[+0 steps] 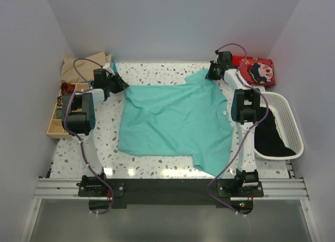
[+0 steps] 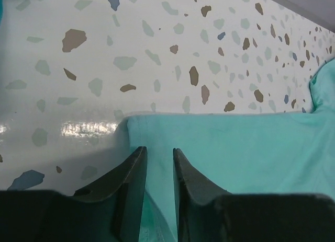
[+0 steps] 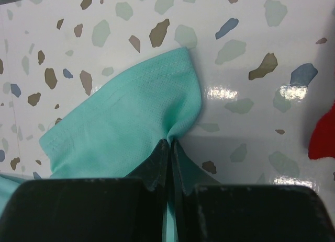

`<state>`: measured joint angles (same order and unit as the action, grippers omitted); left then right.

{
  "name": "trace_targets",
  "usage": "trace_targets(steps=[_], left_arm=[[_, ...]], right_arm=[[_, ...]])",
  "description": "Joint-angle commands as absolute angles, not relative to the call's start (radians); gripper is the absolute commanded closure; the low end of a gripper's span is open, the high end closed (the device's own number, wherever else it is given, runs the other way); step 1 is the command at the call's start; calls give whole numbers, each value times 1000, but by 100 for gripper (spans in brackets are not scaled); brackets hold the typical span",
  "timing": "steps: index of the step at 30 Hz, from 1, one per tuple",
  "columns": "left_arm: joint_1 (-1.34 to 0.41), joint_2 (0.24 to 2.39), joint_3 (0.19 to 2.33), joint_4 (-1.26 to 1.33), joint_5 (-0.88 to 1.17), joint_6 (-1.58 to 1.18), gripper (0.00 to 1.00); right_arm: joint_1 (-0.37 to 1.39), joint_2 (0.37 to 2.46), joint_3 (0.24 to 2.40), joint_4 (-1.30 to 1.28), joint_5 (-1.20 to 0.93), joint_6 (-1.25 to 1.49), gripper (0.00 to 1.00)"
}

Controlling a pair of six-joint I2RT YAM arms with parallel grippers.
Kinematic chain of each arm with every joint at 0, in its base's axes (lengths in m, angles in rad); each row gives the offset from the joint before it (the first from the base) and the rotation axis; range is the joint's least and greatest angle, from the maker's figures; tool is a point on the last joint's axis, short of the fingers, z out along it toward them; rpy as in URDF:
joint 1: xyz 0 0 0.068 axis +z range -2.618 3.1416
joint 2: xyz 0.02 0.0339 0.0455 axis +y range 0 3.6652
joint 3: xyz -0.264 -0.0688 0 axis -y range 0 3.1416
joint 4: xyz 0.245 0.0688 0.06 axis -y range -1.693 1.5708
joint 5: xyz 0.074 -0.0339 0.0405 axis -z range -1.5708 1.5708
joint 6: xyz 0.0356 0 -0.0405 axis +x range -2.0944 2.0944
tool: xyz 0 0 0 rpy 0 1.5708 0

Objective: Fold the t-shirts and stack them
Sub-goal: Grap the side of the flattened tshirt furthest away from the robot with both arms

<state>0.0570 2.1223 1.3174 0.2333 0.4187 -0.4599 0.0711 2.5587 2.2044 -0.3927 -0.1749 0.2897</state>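
Lying spread on the table (image 1: pixel 157 70), the teal tee (image 1: pixel 175 122) is pinched at its far sleeve by the right pincer (image 3: pixel 170 143), whose jaws are pressed together on the fabric. The left pincer (image 2: pixel 159 157) is slightly spread over the far hem corner, and nothing is gripped. Should only the sleeve be pulled, the tee would likely be dragged askew and creased.
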Motion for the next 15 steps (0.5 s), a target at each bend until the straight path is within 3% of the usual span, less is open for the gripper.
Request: trace_targets(steps=[1, 5, 10, 15], left_arm=[[57, 2144, 1370, 259, 480, -459, 69], [55, 2168, 1394, 233, 474, -469, 73], [57, 2099, 1347, 222, 332, -442, 62], [55, 2091, 1348, 204, 295, -430, 61]], right_arm=[[75, 2533, 2246, -384, -187, 279, 100], [72, 2539, 2252, -387, -193, 279, 100], [74, 2539, 2253, -388, -195, 272, 100], [74, 2545, 2255, -388, -209, 278, 100]])
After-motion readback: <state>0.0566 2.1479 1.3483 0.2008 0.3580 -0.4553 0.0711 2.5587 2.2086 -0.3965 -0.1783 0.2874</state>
